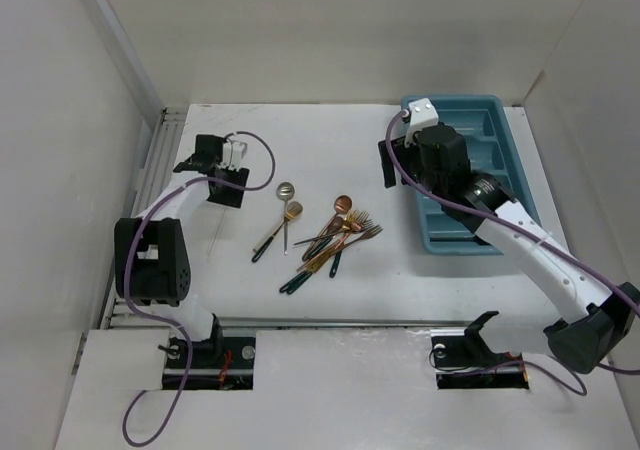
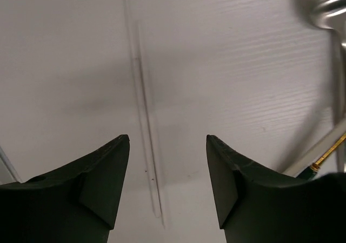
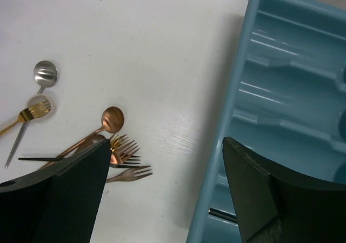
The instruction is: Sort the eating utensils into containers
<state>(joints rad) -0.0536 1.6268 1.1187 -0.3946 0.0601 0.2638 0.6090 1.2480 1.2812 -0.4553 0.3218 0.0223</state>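
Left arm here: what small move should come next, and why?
Probably lower the left pincer straight down over the thin clear stick. The stick lies flat on the table within the gap between the open fingers, not yet gripped. The right pincer hangs open and empty at the tray rim, so it has nothing to deliver.

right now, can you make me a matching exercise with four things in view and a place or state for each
1 cutlery tray
2 left gripper
3 right gripper
4 copper spoon

A bowl lies next to the forks
B open, over the tray's edge nearest the utensils
C teal-blue, at the far right of the table
D open, fingers either side of a thin pale stick

Pairs: 1-C, 2-D, 3-B, 4-A
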